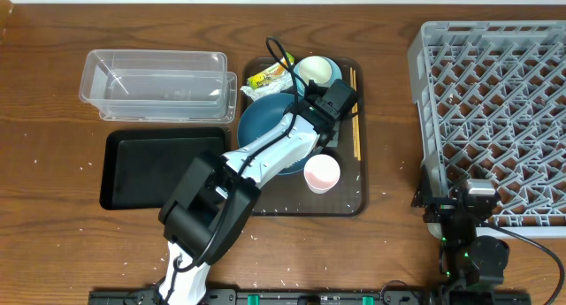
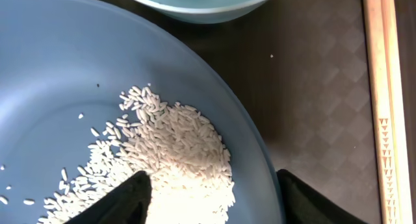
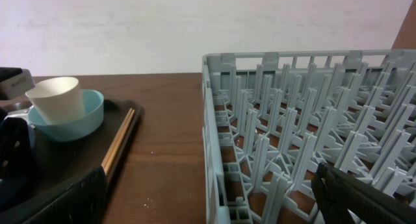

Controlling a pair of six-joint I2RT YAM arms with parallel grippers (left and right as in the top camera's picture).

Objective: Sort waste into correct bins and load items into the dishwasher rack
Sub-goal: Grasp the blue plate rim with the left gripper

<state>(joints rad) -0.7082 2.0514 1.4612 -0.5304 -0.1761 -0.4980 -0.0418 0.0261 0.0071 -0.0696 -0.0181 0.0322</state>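
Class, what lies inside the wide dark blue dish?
A heap of white rice grains lies in the dark blue dish; the left tool hides the heap's lower edge.

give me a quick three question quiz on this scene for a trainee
1. True or false: the rice lies in the dish.
2. The chopsticks lie: A in the rack, B on the brown tray, C in the tub.
3. Which gripper hangs over the dish, jaws open?
Key: 1 true; 2 B; 3 left gripper.
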